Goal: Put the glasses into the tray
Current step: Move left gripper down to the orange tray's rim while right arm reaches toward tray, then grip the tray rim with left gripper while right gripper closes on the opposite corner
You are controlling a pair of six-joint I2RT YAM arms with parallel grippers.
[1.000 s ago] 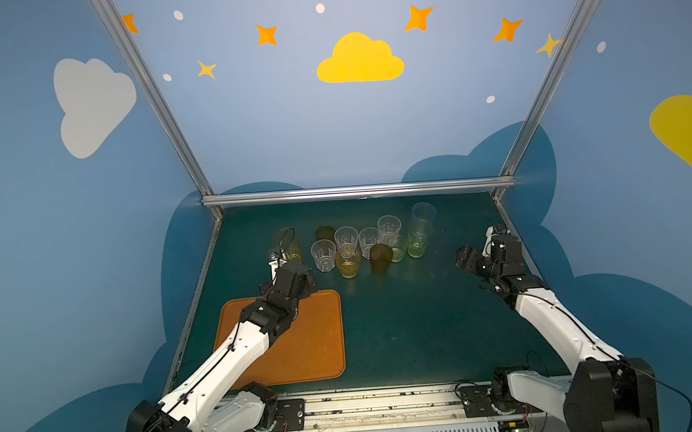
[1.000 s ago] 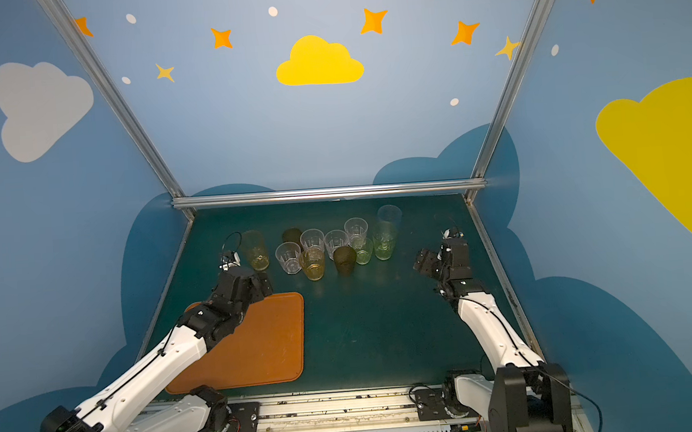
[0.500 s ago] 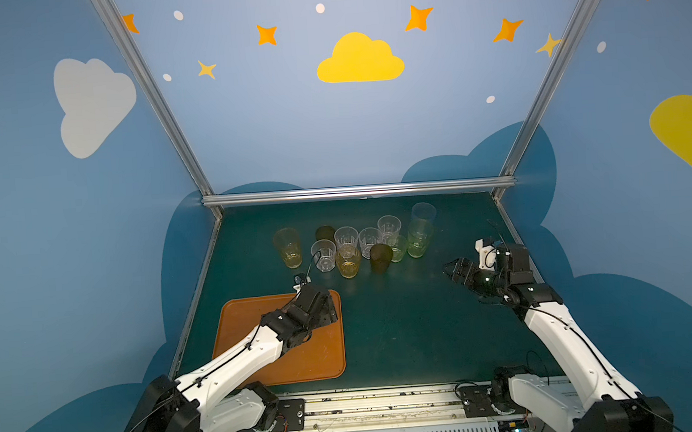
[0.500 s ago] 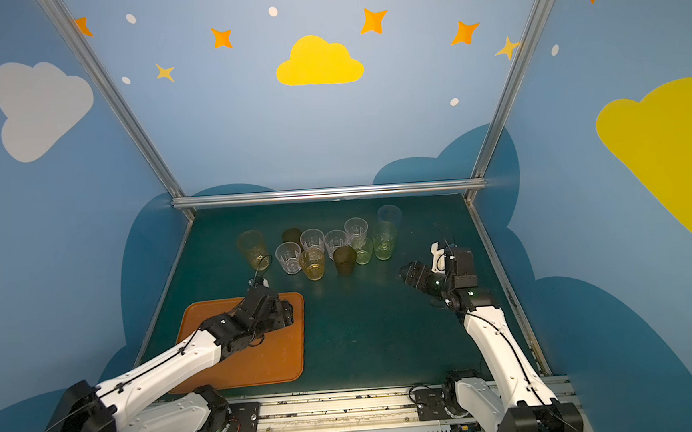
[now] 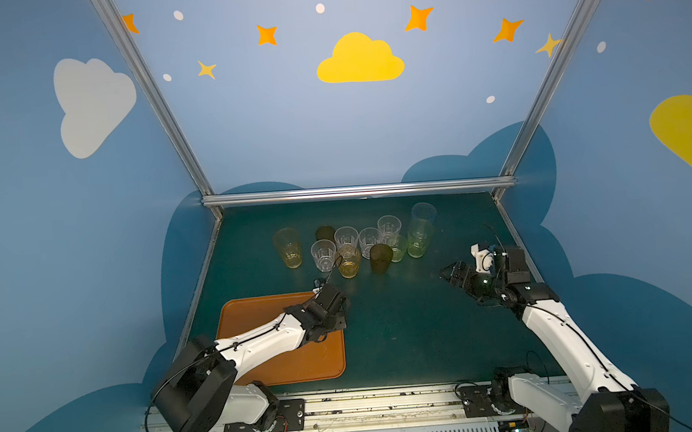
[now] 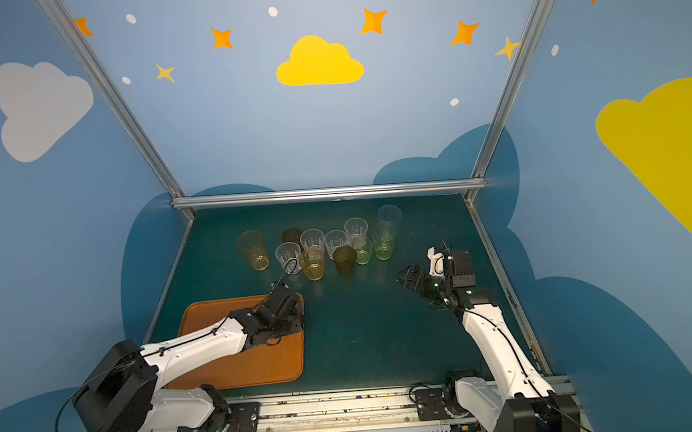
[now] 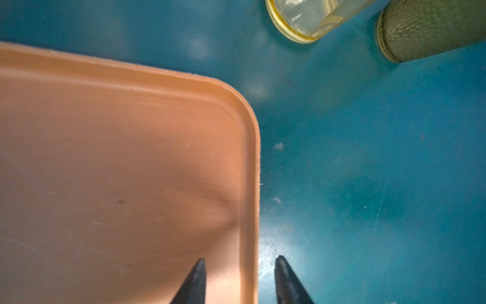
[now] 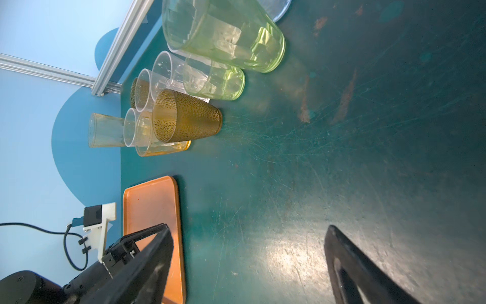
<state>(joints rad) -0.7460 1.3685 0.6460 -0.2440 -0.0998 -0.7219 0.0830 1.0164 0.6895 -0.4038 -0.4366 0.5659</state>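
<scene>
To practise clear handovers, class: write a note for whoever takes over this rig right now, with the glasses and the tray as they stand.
Left gripper: jaws part open astride the tray's edge; no glass held.
Right gripper: wide open, empty, above the table.
Glasses: all eleven stand clustered at the far side of the table.
Done: nothing in the tray.
Left: move every glass.

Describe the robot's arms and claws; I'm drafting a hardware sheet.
The left arm and right arm have white tubular links, black joints and thin black cables alongside. The left claw and right claw have black, pointed tapering fingers. A white bracket sits on the right wrist.
</scene>
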